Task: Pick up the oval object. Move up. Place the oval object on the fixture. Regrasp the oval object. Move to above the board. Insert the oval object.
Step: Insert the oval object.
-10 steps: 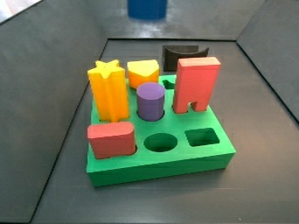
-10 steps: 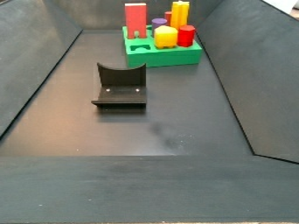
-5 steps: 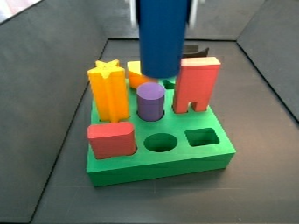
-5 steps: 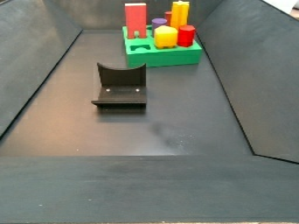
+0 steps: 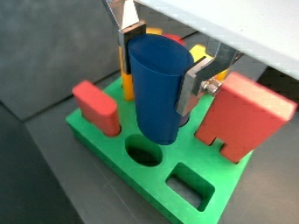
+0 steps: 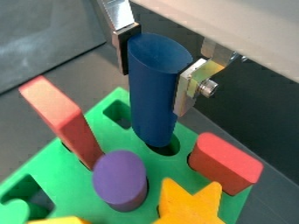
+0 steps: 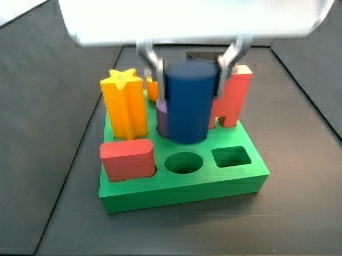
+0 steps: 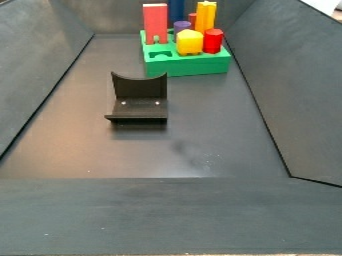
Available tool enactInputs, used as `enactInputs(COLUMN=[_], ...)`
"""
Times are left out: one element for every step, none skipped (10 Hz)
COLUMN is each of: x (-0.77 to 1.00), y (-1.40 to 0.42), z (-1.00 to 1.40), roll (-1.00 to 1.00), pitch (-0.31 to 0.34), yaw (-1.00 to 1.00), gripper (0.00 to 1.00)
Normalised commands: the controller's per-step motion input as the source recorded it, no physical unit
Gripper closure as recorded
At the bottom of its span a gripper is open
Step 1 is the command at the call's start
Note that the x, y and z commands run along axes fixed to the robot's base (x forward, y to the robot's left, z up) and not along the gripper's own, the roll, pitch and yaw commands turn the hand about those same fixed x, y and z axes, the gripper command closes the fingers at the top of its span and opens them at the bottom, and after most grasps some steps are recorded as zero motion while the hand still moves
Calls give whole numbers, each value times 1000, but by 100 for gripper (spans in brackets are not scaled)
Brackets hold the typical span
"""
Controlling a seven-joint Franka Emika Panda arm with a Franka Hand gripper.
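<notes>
In a side view the near edge of the board [image 7: 187, 190] shows a short red block [image 7: 127, 160] at its left corner, a round hole [image 7: 183, 162] in the middle and a square hole [image 7: 233, 156] to the right. Just behind the round hole hangs the oval object [image 7: 189, 100], upright, its lower end low among the pegs and hiding most of the purple cylinder [image 7: 163, 125]. The tool [image 7: 191, 62] grips it near the top, its two silver fingers [image 5: 194, 80] closed against the blue sides with nothing else between them. In both wrist views the peg's lower end still hangs above a dark hole in the green slab [image 6: 173, 147].

The likely risk is jamming: if the oval's long axis is turned slightly off the hole, or the peg is tilted, it could catch on the rim and push the board along the floor. It also stands close to the tall red arch [image 7: 227, 95] and the yellow star peg [image 7: 124, 100], so a sideways correction could knock them. Releasing too early could leave the peg leaning.

Farther off, the fixture [image 8: 138, 98] stands empty, well apart from the board.

No brand, label or writing is readable anywhere.
</notes>
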Motion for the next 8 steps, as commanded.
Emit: enactInputs(x=[0, -3, 0, 0, 34, 71, 97, 114], y=[-43, -57, -97, -120, -131, -140, -131, -86], z=[-591, -11, -71, -83, -114, -186, -211, -286], roll=[0, 0, 0, 0, 0, 0, 3, 23], pitch=[-147, -13, 0, 0, -1, -1, -6, -1], yaw=[360, 17, 37, 6, 6, 11, 26, 54], gripper=[100, 100, 100, 100, 100, 100, 100, 100])
